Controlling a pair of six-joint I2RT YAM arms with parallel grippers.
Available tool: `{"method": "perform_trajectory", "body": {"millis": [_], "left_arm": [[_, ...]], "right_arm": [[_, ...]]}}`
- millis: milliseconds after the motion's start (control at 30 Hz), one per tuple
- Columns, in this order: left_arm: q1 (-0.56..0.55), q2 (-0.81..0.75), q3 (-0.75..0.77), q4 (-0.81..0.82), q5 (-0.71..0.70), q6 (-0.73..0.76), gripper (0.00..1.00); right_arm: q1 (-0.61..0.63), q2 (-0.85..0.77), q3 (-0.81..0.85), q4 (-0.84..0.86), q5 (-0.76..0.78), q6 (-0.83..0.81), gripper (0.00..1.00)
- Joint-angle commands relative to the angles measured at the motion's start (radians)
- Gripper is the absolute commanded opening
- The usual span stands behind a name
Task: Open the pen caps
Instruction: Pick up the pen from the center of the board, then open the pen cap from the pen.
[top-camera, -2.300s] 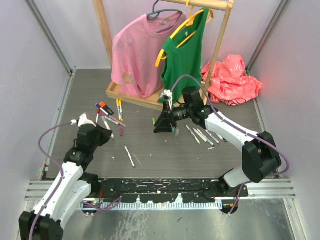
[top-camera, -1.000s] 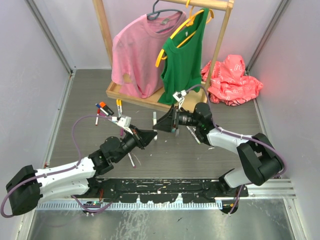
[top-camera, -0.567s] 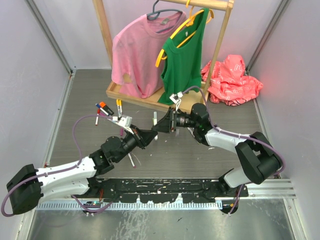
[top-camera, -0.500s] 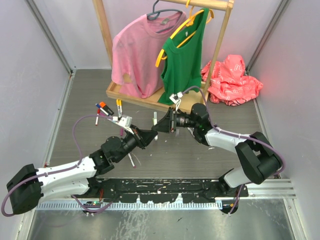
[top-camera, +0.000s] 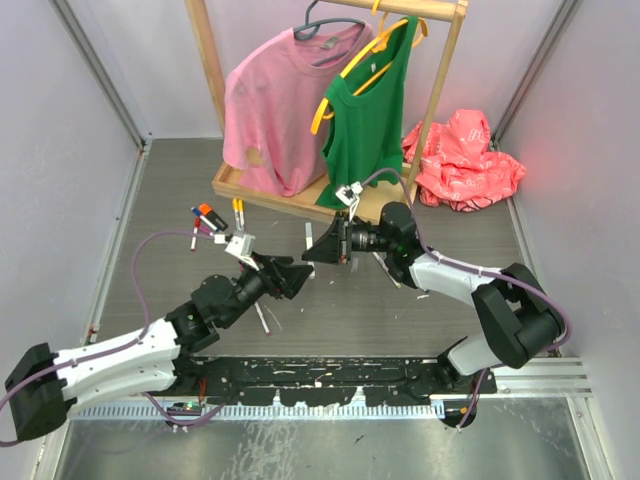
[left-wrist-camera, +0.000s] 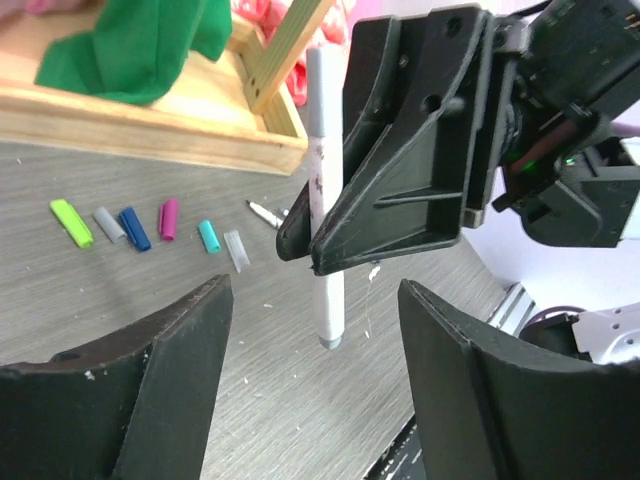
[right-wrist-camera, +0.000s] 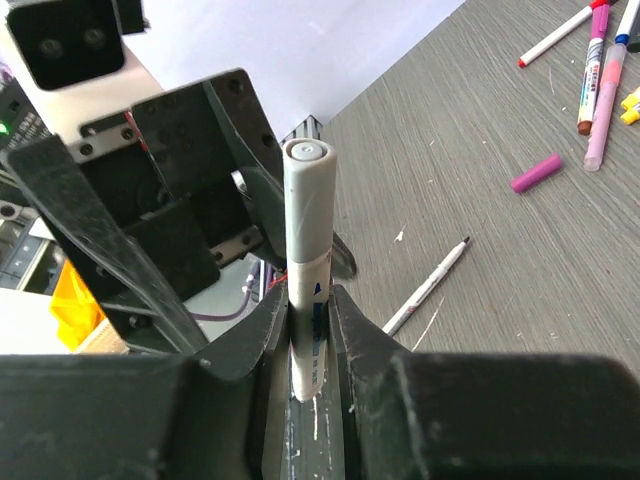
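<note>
One grey cap (right-wrist-camera: 306, 200), light, slick, probably snug on marker (left-wrist-camera: 322, 150). Right gripper (right-wrist-camera: 307, 335) clamps barrel, left gripper (left-wrist-camera: 312, 295) spread wide. I'd pinch cap mid-length.

Surface: we see a grey wood-grain table (top-camera: 150, 200) carrying everything here.
Far middle: the wooden rack base (top-camera: 245, 190) stands on it.
Far right: a crumpled red bag (top-camera: 462, 160) lies on it.
Far left: we count several capped markers (top-camera: 212, 222) lying in a loose cluster.
Near middle: one white marker (top-camera: 261, 316) lies alone, tip bare.
By the base: we find loose pen caps (left-wrist-camera: 134, 228) in a row, green, grey, blue, magenta, teal and a pale one, each apart from the next.
Between cluster and lone marker: a single purple cap (right-wrist-camera: 537, 173) lies on its side.
</note>
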Motion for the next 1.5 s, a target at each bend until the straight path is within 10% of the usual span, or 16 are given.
{"method": "perform_trajectory", "body": {"millis": [0,267,700,1467], "left_arm": [[-0.005,-0.153,0.028,-0.105,-0.054,0.088,0.73],[0.05,-0.312,0.083,-0.235,0.065,0.06,0.99],[0.394,0.004,0.256,-0.126,0.61,-0.241,0.98],[0.396,0.163,0.248,-0.018,0.593,-0.32,0.43]], "right_arm": [[-0.007,-0.013,0.076,-0.08,-0.04,-0.109,0.01],[-0.01,0.031,0.175,-0.314,-0.142,-0.286,0.01],[-0.01,0.025,0.204,-0.374,-0.228,-0.344,0.01],[-0.01,0.034,0.217,-0.389,-0.261,-0.341,0.01]]}}
